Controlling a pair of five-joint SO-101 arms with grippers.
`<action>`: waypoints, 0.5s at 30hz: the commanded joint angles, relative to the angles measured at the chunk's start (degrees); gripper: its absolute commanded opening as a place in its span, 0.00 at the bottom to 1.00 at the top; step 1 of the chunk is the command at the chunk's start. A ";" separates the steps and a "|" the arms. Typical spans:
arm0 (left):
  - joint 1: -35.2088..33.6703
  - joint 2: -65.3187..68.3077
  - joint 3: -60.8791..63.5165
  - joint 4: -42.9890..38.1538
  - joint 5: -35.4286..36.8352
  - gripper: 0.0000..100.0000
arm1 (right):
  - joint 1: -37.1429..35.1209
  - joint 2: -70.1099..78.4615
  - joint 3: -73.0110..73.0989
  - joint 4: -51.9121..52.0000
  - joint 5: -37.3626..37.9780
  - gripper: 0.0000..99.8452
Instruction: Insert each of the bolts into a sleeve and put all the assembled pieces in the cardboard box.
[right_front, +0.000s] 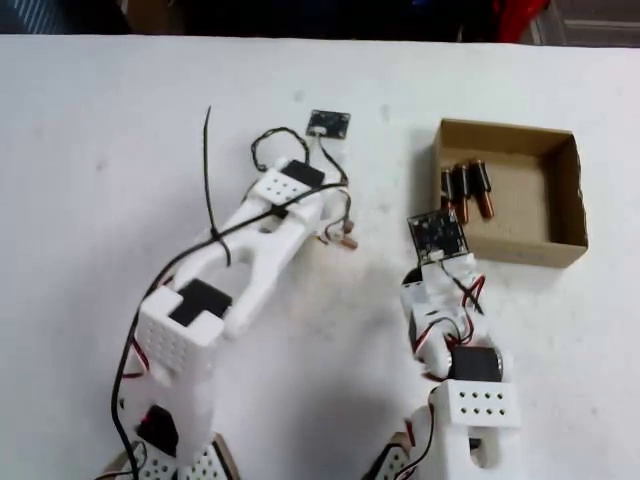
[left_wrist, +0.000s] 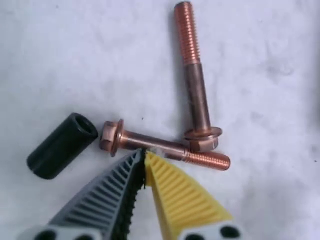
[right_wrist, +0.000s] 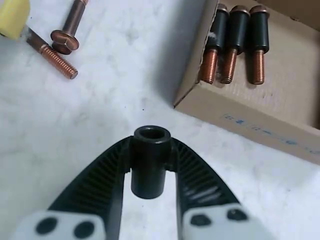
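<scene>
Black fingers of the right gripper (right_wrist: 151, 146) were clamped on the first sleeve (right_wrist: 149, 172), also black, its open end showing. It sat over the table (right_front: 100, 150), just near-side and left of the cardboard box (right_wrist: 235, 112).

The left gripper (left_wrist: 145, 156), with one grey and one yellow finger, was closed, tips together. The tips rested against the shank of the first bolt (left_wrist: 165, 148), which lay flat. Could not tell whether they pinched it.

The second sleeve (left_wrist: 62, 146) lay on the table just beside that bolt's head. The second bolt (left_wrist: 196, 85) also lay flat, its flanged head touching the first bolt near the threads. Both bolts were copper-coloured and sat left of the box.

Inside the box were three assembled pieces (right_wrist: 234, 42), side by side along its left wall.

Writing: blue print (right_wrist: 265, 132) on the box's outer wall, too blurred to read.

Count:
- 2 bare bolts
- 2 bare sleeves
- 3 assembled pieces
- 1 box
</scene>
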 joint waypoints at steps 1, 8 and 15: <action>-0.92 -3.74 -0.26 -1.49 0.00 0.02 | 0.48 -1.36 -0.62 -1.27 0.00 0.02; -0.92 1.63 -0.79 -6.51 0.53 0.02 | 0.48 -1.36 -0.62 -1.27 0.00 0.02; -0.92 1.98 -0.79 -7.03 0.62 0.02 | 0.48 -1.36 -0.53 -1.27 0.00 0.02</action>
